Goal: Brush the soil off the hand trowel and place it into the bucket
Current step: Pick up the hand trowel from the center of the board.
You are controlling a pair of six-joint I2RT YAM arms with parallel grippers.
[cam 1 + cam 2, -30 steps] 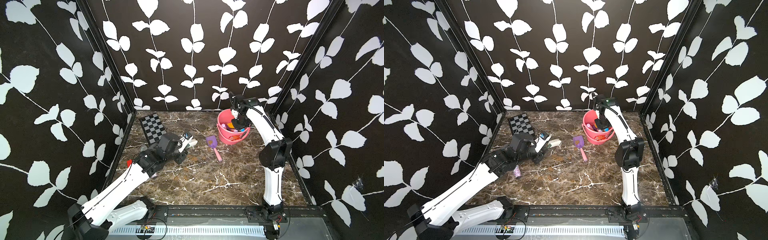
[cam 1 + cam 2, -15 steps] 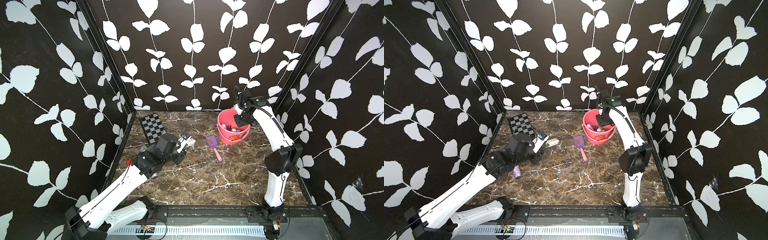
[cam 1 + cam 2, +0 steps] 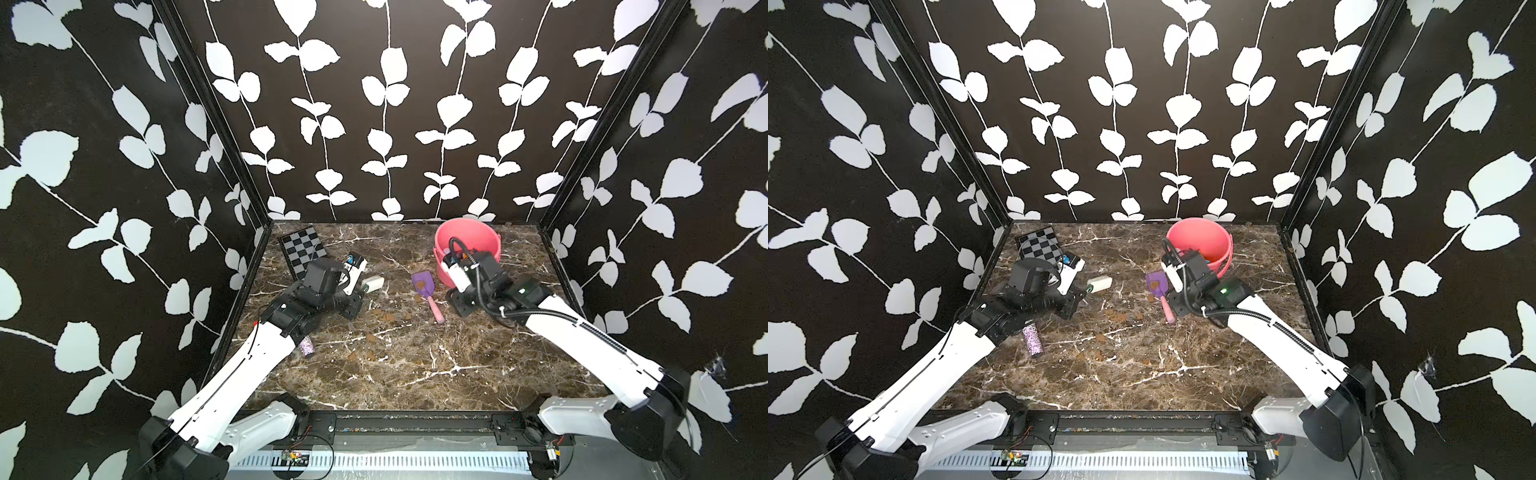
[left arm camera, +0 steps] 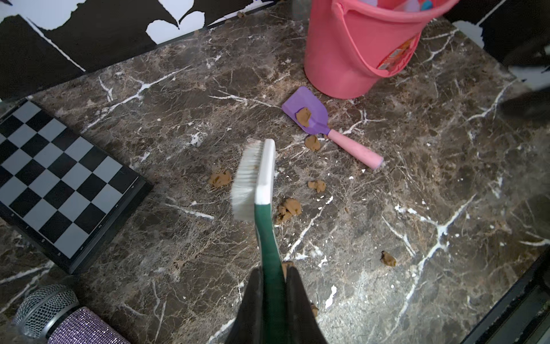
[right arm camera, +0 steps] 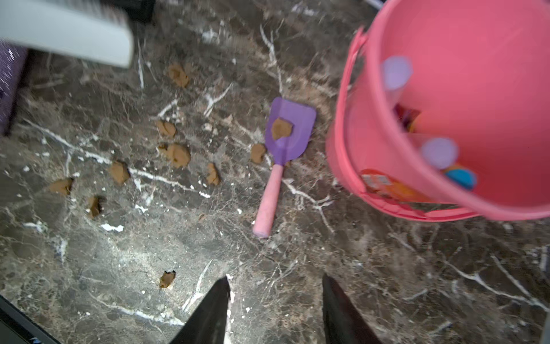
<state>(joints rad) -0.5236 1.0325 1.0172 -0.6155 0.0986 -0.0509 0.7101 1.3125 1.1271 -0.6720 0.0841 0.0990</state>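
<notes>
- Left gripper is clamped on the green handle of the brush. The white bristle head sticks out ahead and stops short of the hand trowel. It's held well up off the table.
- My read on the tail-end grip: it lets the head reach the blade while the arm stays clear.
- The trowel lies flat on the marble table, right of centre and just left of the bucket. The blade points far and the pink handle points near. It isn't in the bucket yet.
- Soil: one clump sits on the purple blade, so brushing isn't done. Another lies just beside the blade's neck, and more are scattered to the left and nearer.
- Right gripper has its jaws parted with nothing between them. It hovers just right of the trowel, with the bucket on its far side. It looks staged to grab or pin the handle.
- The bucket stands upright at the far right, mouth up, with toys already inside. A drop from above should work.
- Risk: the trowel is unpinned, so a sweep could shove it into the bucket wall. The clump also looks doughy and may smear.
- The chessboard and microphone sit far left, out of the way.
</notes>
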